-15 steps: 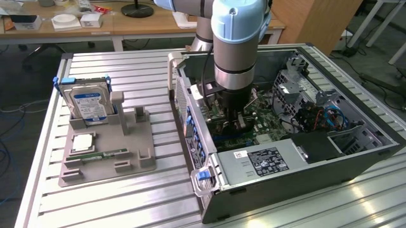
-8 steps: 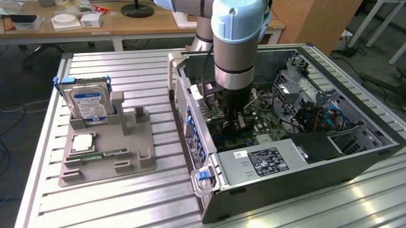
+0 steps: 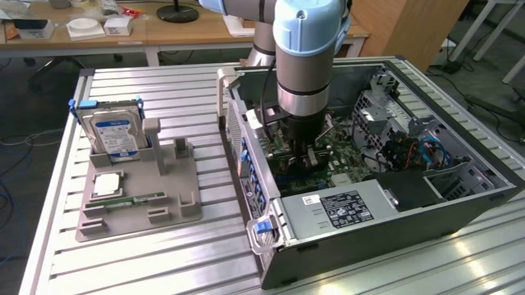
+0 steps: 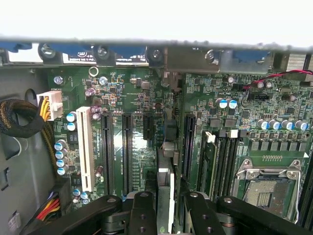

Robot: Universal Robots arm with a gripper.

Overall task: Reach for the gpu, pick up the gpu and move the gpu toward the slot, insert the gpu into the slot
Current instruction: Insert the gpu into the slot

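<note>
The gpu (image 4: 165, 169) shows edge-on as a thin upright card between my two black fingers (image 4: 143, 210), and my gripper (image 4: 166, 208) is shut on it. It stands over the green motherboard (image 4: 142, 161), between one long black slot (image 4: 127, 152) and another (image 4: 189, 147). The card hides the connector right beneath it, and I cannot tell whether its edge is seated. In the exterior view my gripper (image 3: 302, 161) is low inside the open computer case (image 3: 459, 203), just above the motherboard (image 3: 340, 161).
A square silver processor socket (image 4: 266, 188), memory slots (image 4: 220, 161), a white slot (image 4: 84, 147) and bundled cables (image 4: 19, 122) surround the card. Outside the case, a grey fixture (image 3: 176, 203) holds a hard drive (image 3: 115, 132) and a memory stick (image 3: 131, 201).
</note>
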